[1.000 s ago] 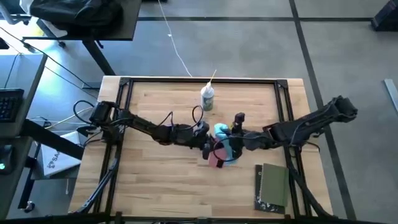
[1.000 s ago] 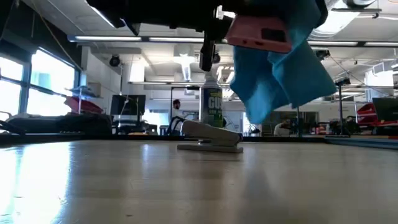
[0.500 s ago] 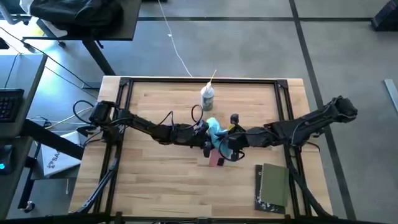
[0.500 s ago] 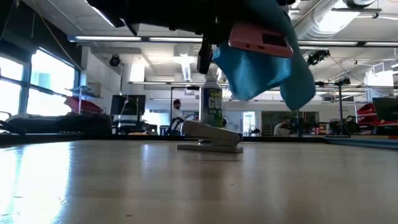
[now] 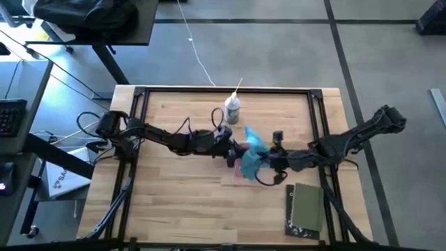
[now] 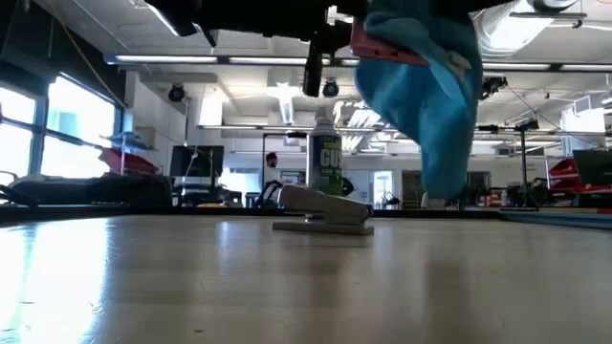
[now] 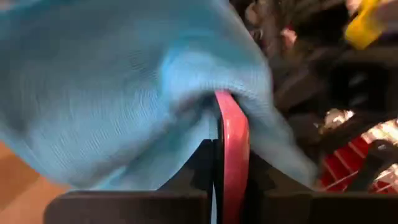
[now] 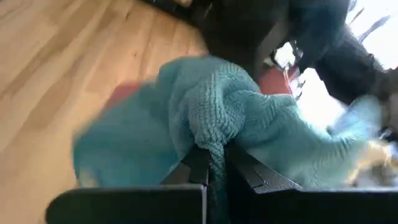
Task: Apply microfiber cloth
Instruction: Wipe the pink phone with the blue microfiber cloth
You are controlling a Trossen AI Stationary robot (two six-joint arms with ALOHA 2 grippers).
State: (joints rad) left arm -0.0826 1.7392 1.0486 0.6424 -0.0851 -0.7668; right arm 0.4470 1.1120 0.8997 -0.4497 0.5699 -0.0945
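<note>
The microfiber cloth (image 5: 252,149), light blue and floppy, hangs above the table's middle, draped over a flat pink object (image 5: 243,168). In the low view the cloth (image 6: 423,94) hangs down well clear of the tabletop, under the pink object (image 6: 390,48). My left gripper (image 5: 233,155) comes in from the left and is shut on the pink object. My right gripper (image 5: 270,159) comes in from the right and is shut on the cloth. My left gripper pinches the pink object's thin edge (image 7: 231,163) between its two fingers, coming about level from the table's left. The object is lifted clear of the table, and cloth covers its far end. My right gripper pinches a bunched fold of the cloth (image 8: 213,147) between its two fingers, from the table's right. The cloth lies over the pink object (image 8: 275,79), and the rest hangs slack.
A white spray bottle (image 5: 232,109) stands just beyond the grippers toward the far edge. A pale grey oblong thing (image 6: 322,212) lies on the table below the arms. A dark olive-green book (image 5: 306,209) lies flat at the near right corner.
My right gripper has gone toward the table's left with the cloth, then back toward the right, dragging the cloth across the pink object. The cloth, bunched and spread wide before, now hangs in a longer, narrower drape. My left gripper has kept hold of the pink object.
</note>
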